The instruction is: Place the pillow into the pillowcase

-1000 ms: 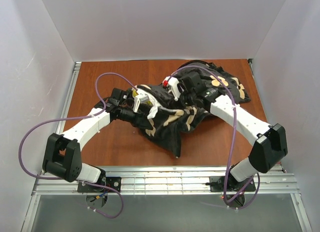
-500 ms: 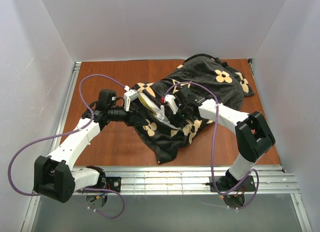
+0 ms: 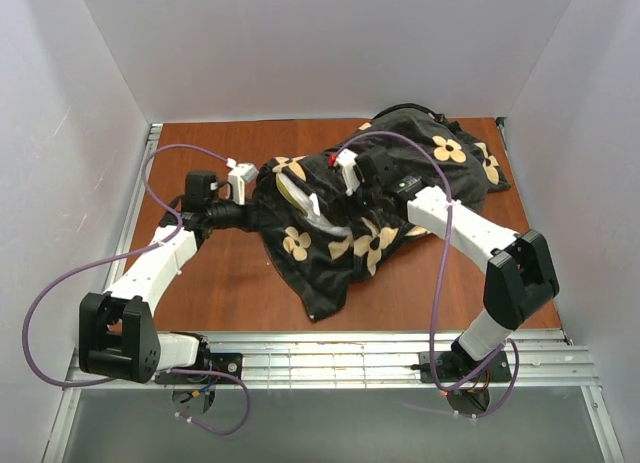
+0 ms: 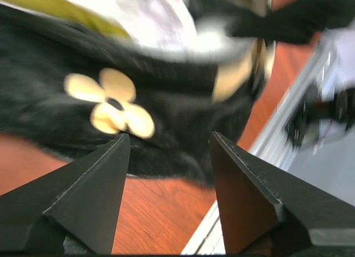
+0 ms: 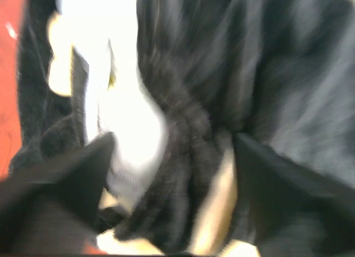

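Top external view: one pillowcase (image 3: 330, 268), black plush with tan flowers, lies rumpled from the middle of the table (image 3: 200, 283) to its far right corner. One pillow (image 3: 296, 195) is almost wholly hidden inside it, showing only a white and yellow sliver at the opening. Two arms: the left reaches low from its base to the pillowcase's left edge, and the right bends over the fabric from the right. The fingers of the left gripper (image 3: 258, 205) and right gripper (image 3: 345, 195) are lost against the dark cloth. Two purple cables (image 3: 60, 273) loop from the arms. Left wrist view, blurred: two dark fingers (image 4: 94, 185) stand apart with nothing between them, held with their tips over the edge of the pillowcase (image 4: 177, 112). One whole flower is visible, and the pillow (image 4: 161, 18) with its yellow band is cut off at the top. Right wrist view, heavily blurred: two fingers (image 5: 61, 179) are spread wide, a fold of pillowcase (image 5: 194, 129) lies between them, and the white pillow (image 5: 130, 118) is at left. Contact with the cloth cannot be made out.
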Controlling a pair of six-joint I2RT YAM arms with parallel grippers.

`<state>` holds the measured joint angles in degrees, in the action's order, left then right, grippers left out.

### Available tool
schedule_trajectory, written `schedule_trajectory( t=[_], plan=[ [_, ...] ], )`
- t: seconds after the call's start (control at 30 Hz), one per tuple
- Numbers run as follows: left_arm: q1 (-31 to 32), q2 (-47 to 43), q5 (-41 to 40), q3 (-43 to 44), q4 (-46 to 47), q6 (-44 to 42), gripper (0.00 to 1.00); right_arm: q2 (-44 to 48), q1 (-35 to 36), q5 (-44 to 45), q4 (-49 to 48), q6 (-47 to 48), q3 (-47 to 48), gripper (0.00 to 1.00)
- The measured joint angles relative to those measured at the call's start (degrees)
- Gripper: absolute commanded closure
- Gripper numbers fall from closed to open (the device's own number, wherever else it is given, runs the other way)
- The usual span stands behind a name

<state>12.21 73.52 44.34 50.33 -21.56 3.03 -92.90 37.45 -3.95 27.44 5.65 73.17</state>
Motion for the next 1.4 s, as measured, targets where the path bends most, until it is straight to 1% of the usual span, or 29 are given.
schedule_trajectory(
  t=[0.03,0.07,0.17,0.23,0.3,0.37,0.53,0.63,0.7,0.77,1.0,1.2,1.37,1.4],
  plan=[
    [-1.44,-0.13,0.09,0.00,1.01,1.68,0.44,0.04,-0.22,-1.05,-0.44,0.83,1.64,0.01],
    [-2.78,-0.24,0.07,0.00,1.84,3.15,0.41,0.20,-0.33,-2.49,-0.92,1.60,3.19,0.01],
    [-4.81,-0.44,-0.24,-0.02,3.63,7.30,0.40,0.63,-0.44,-6.64,-1.38,3.32,7.28,0.01],
    [-6.03,-0.42,-0.28,-0.04,4.28,9.29,0.40,0.33,0.07,-7.41,-1.88,3.91,9.09,0.02],
    [-7.93,-0.07,-0.24,-0.09,4.94,11.17,0.40,-1.92,0.92,-6.32,-1.73,4.22,12.33,0.01],
    [-9.64,0.63,-0.35,-0.09,5.66,12.61,0.40,-6.97,2.03,-3.63,-1.73,4.48,18.23,0.01],
    [-13.53,2.25,-0.70,-0.09,6.60,15.19,0.38,-24.55,4.39,4.33,-1.99,5.25,34.45,0.01],
    [-15.78,2.21,-0.85,-0.07,6.75,15.52,0.32,-32.76,5.44,8.83,-0.42,5.92,40.22,0.01],
    [-17.20,2.19,-1.16,-0.07,6.62,15.43,0.31,-36.92,6.01,11.17,1.20,6.56,43.32,0.01],
    [-18.29,2.19,-1.53,-0.11,6.60,15.45,0.31,-39.32,6.40,12.61,1.86,6.93,44.61,0.01],
    [-19.30,2.19,-1.77,-1.29,6.34,15.39,0.30,-41.55,6.93,14.14,2.49,8.11,45.66,0.02],
    [-19.98,2.12,-1.75,-1.66,6.51,14.93,0.30,-41.00,6.69,10.80,1.44,8.02,43.50,0.01],
    [-20.02,2.12,-2.45,-2.21,5.99,14.60,0.29,-41.62,6.27,8.17,1.55,7.98,43.69,0.01],
    [-20.02,2.12,-2.62,-2.21,5.88,14.47,0.24,-42.03,6.21,7.61,1.51,7.93,43.74,0.02]
  ],
)
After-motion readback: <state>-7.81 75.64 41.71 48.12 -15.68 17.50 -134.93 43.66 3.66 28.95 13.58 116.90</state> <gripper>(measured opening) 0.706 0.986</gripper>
